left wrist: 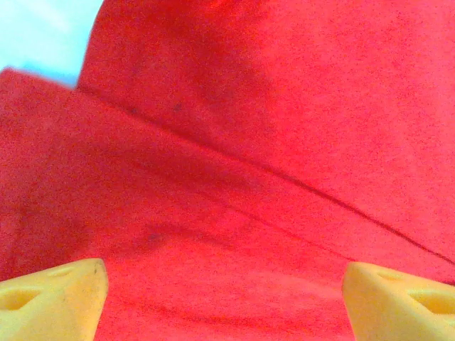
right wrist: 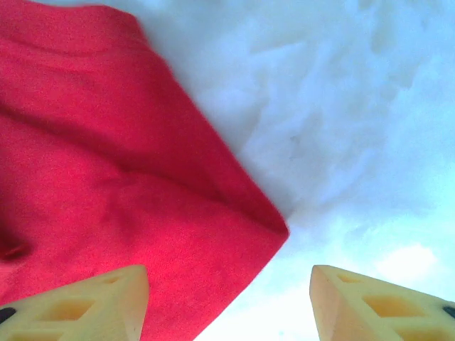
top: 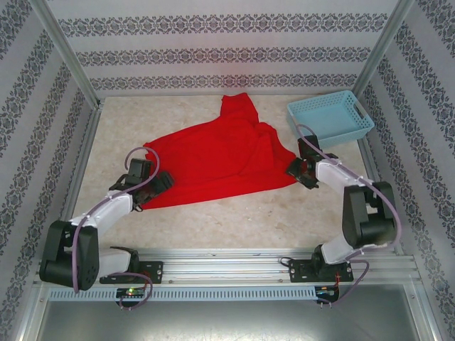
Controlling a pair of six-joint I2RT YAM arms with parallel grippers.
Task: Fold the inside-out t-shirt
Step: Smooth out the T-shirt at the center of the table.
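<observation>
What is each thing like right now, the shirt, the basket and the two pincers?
red t-shirt: lying rumpled on the table, not folded yet.
blue basket: upright, empty.
left pincer: open, over the shirt.
right pincer: open, at a shirt corner.

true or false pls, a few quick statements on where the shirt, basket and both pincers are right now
1. The t-shirt lies inside the basket. False: it lies on the table, left of the basket.
2. The basket stands at the far right corner of the table. True.
3. The left pincer has its fingers apart, with red fabric in front of them. True.
4. The right pincer is shut on a sleeve. False: its fingers stand apart at a corner of the t-shirt.
5. The t-shirt is folded into a neat rectangle. False: it lies loosely spread and rumpled.
</observation>
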